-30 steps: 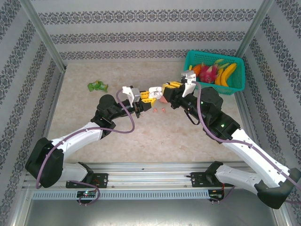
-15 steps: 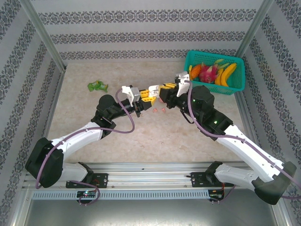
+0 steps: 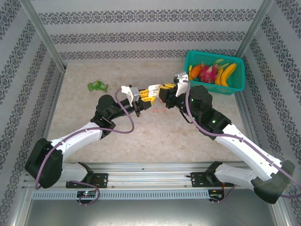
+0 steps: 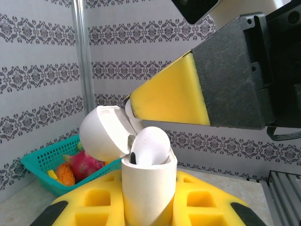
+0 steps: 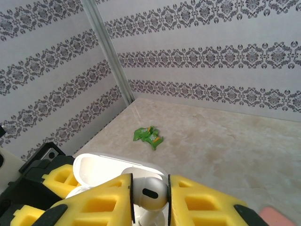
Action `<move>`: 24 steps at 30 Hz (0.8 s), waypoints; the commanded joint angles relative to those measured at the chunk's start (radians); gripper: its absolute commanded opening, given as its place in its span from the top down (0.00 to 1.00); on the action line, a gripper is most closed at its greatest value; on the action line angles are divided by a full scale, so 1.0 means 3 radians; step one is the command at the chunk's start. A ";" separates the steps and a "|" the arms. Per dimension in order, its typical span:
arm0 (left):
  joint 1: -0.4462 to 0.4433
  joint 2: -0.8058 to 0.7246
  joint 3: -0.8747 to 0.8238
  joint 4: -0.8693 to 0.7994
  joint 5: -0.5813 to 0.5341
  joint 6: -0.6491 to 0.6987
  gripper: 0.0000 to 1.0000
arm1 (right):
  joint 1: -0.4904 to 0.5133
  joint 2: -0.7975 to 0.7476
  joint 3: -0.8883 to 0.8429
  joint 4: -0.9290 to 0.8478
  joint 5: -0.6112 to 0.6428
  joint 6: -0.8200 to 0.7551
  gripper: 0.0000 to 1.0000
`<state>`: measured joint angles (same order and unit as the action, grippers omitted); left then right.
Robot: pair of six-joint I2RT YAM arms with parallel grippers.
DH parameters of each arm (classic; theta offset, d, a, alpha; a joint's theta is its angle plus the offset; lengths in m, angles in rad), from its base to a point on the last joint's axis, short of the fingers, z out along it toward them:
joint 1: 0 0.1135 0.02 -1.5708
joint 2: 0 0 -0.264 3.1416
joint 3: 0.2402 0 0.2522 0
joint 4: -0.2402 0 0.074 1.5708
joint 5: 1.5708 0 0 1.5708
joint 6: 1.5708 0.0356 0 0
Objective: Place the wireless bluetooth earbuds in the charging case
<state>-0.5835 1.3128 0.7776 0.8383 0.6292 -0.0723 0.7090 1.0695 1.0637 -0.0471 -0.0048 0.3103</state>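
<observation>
Above bench [image 3: 155, 136]: left hand [image 4: 148, 205] clamps open charging case [image 4: 148, 186].
Right hand [image 5: 149, 197]: pinches white earbud [image 5: 145, 187] at case mouth.
Risk: a misaligned stem may jam; released then, the earbud could drop.

We note a teal basket [image 3: 239, 77] of fruit [image 3: 208, 73] at the worktop's [image 3: 155, 136] far right corner. A green crumpled wrapper [image 3: 98, 86] lies far left.

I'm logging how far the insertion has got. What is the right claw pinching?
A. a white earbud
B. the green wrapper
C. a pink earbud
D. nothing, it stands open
A: the right wrist view shows a white earbud clamped in the right claw, at the mouth of the open white case that the left claw holds.
</observation>
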 commanded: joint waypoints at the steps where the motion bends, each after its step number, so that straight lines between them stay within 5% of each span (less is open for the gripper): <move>1: -0.0054 -0.0108 0.0095 0.0129 0.0019 0.0001 1.00 | -0.0011 0.0029 -0.0053 0.0083 0.0059 -0.0005 0.78; 24: -0.0060 -0.0035 0.0123 0.0100 -0.0016 -0.0010 1.00 | 0.0278 0.0153 0.0142 -0.0272 0.0167 -0.0455 0.76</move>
<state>-0.5827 1.3121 0.7776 0.8181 0.6086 -0.0723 0.7639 1.1080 1.0969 -0.0967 0.0784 0.1822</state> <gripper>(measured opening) 0.195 0.239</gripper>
